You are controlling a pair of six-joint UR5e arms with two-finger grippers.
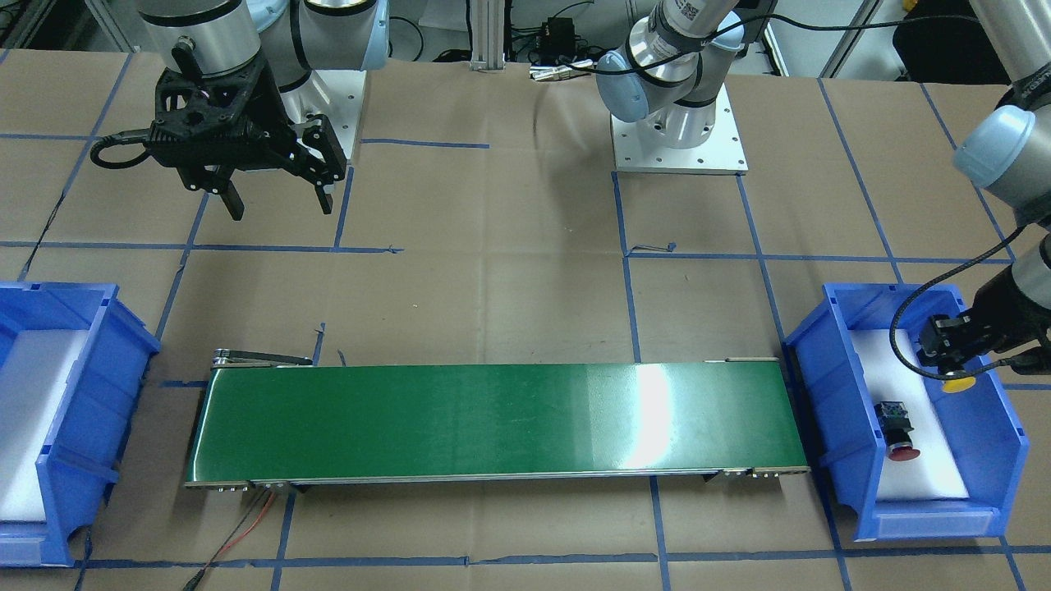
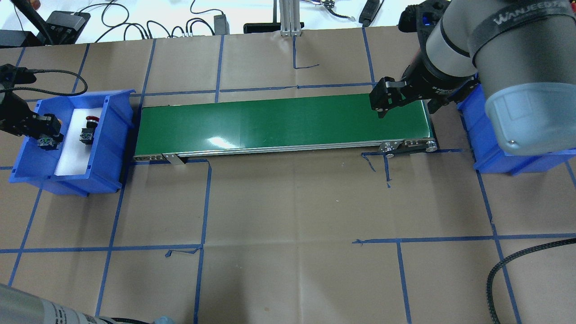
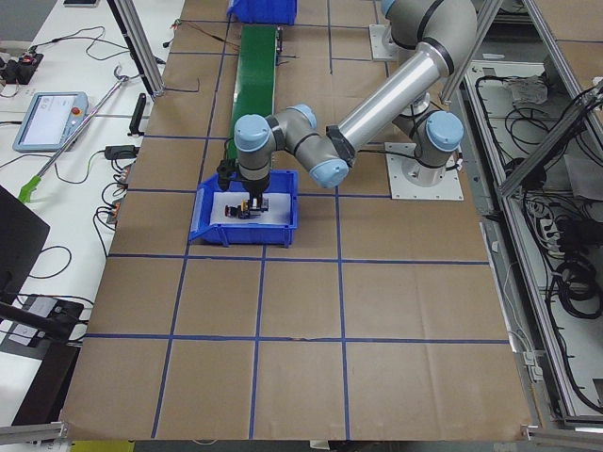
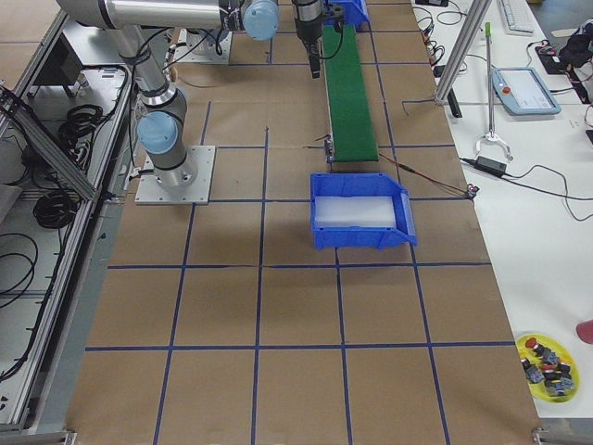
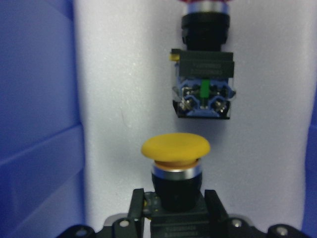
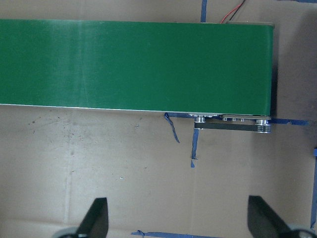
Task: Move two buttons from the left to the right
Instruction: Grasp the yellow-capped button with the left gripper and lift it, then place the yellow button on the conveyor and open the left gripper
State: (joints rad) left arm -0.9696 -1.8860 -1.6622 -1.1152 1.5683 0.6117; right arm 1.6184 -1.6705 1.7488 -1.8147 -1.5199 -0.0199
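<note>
Grip first: my left gripper (image 5: 176,201) is closed narrow on the yellow button (image 5: 175,148). Its fingers (image 5: 136,204) pinch the black body below the cap, inside the blue bin (image 1: 829,328) just off the belt's (image 1: 493,423) end on my left side. The red button (image 5: 203,74) lies on its side on the white pad of that same bin. It is just beyond the yellow cap, base towards it but apart from it. My right gripper (image 1: 280,205) hangs wide open and empty, up high near the belt's other end. The second bin (image 1: 107,345) sits just past that end.

Risks, as I judge them: the pinch sits low on a top-heavy part, so a quick lift could let it tilt or slip out. Rising crookedly could catch the bin wall nearest the belt. A swing of the cap could knock the red button askew. Set down on its round cap, the button might roll off the belt's side. It is already clear of the pad.
</note>
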